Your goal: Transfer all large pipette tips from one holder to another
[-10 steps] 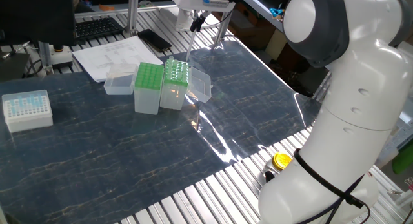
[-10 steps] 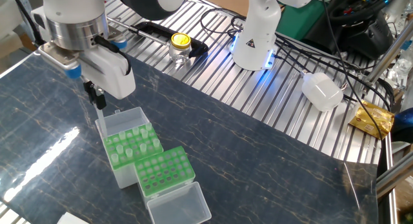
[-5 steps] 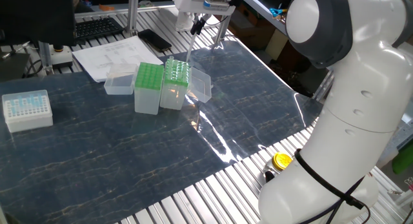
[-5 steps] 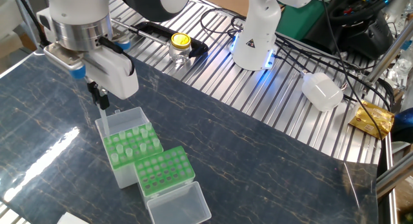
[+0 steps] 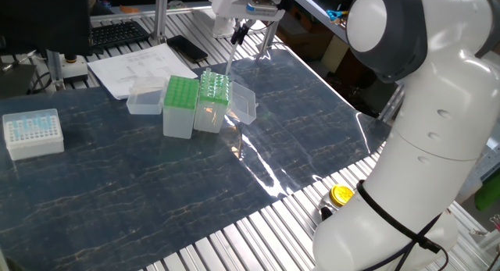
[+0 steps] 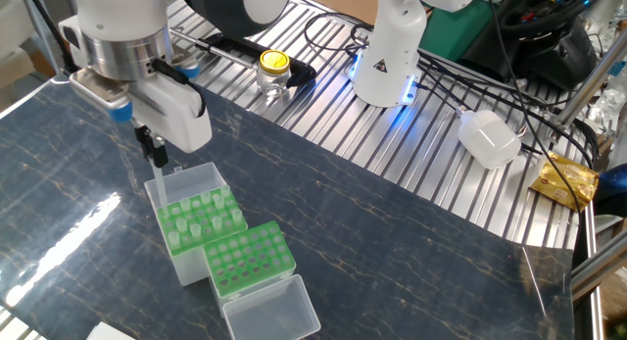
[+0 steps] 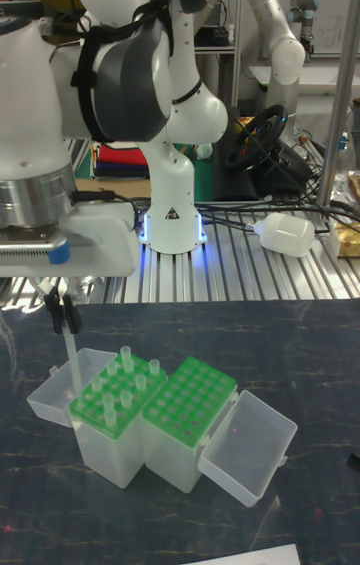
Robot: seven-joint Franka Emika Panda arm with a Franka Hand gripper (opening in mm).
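Two green racks stand side by side on the dark mat. One rack (image 6: 201, 220) (image 5: 212, 87) (image 7: 112, 393) holds several large pipette tips as pale stubs. The other rack (image 6: 251, 260) (image 5: 179, 91) (image 7: 190, 387) shows only bare holes. My gripper (image 6: 153, 152) (image 5: 238, 30) (image 7: 62, 312) hangs above the far edge of the rack with tips. It is shut on one clear tip (image 7: 72, 357) (image 5: 230, 58) that points down, its end just over that rack's edge.
A white box of small pale-blue tips (image 5: 33, 132) sits at the mat's left end. Papers (image 5: 133, 68) lie behind the racks. The empty rack's clear lid (image 6: 270, 315) lies open. A yellow-capped jar (image 6: 272, 71) and the robot base (image 6: 387, 56) stand on the slatted table.
The gripper with its tip has drifted slightly toward the racks over the last second. The racks have not moved.
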